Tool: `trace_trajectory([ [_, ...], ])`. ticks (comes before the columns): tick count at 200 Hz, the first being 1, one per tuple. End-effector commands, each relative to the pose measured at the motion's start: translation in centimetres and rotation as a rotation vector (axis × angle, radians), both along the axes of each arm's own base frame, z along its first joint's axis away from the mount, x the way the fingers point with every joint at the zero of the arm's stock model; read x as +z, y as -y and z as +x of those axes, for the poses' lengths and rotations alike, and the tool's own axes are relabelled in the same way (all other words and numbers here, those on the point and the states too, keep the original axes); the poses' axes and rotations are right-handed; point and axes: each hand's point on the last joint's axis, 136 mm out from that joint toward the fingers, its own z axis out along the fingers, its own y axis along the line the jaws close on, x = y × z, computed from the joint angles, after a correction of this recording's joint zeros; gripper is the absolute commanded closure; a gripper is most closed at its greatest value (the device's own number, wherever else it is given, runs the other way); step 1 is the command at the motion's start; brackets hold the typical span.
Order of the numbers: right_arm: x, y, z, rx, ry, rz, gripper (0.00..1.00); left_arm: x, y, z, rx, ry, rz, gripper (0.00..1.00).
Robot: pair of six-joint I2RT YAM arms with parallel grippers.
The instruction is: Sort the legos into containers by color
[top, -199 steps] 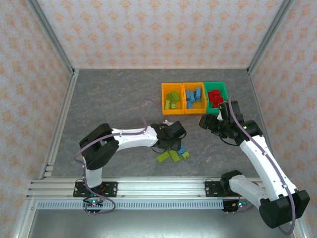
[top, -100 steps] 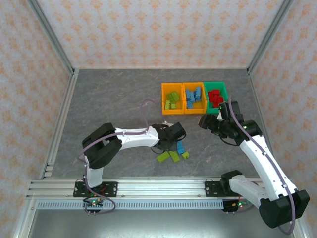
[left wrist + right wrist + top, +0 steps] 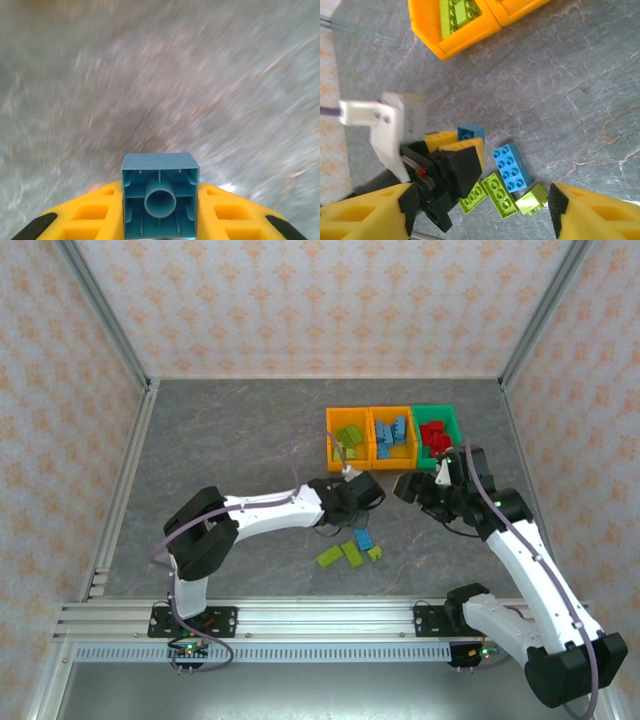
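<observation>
We record that the left gripper (image 3: 352, 492), closed on a blue brick (image 3: 159, 196), has lifted clear of the loose bricks (image 3: 352, 550) on the table toward the middle bin (image 3: 392, 466) holding blue ones, while the right gripper (image 3: 410, 486) hangs wide open and empty nearby.

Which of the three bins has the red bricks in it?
The green bin, rightmost in the row; the two orange-yellow bins hold lime bricks and blue bricks.
</observation>
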Motion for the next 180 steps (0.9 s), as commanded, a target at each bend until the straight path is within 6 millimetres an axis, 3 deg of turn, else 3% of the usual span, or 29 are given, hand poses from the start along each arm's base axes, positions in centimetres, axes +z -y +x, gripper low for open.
trace_trajectory([
  [1,2.1,0.7,0.5,-0.064,0.078,0.01,0.28,6.4,1.1,5.5,-0.008,0.222,-0.022,0.71],
  [10,2.3,1.0,0.6,-0.085,0.094,0.009,0.28,5.8,1.7,7.8,-0.002,0.23,-0.001,0.71],
  [43,3.2,1.1,1.2,-0.137,0.142,0.056,0.28,7.4,3.6,15.4,0.039,0.323,-0.039,0.71],
  [78,3.3,1.3,0.9,-0.142,0.136,0.044,0.27,8.8,6.4,19.7,-0.02,0.394,-0.063,0.7],
  [105,2.8,1.8,0.5,-0.148,0.125,0.018,0.27,9.0,8.2,19.9,-0.078,0.364,-0.103,0.58],
  [125,2.7,1.8,0.5,-0.151,0.125,0.026,0.27,9.2,8.5,19.4,-0.076,0.337,-0.137,0.47],
  [137,2.9,1.7,0.6,-0.151,0.13,0.032,0.27,9.8,8.3,18.9,-0.072,0.326,-0.152,0.46],
  [159,2.7,1.8,0.7,-0.159,0.13,0.026,0.27,12.0,7.4,17.8,-0.059,0.333,-0.188,0.46],
  [180,1.8,2.1,0.6,-0.162,0.113,0.001,0.27,15.0,4.8,15.4,-0.022,0.356,-0.239,0.47],
])
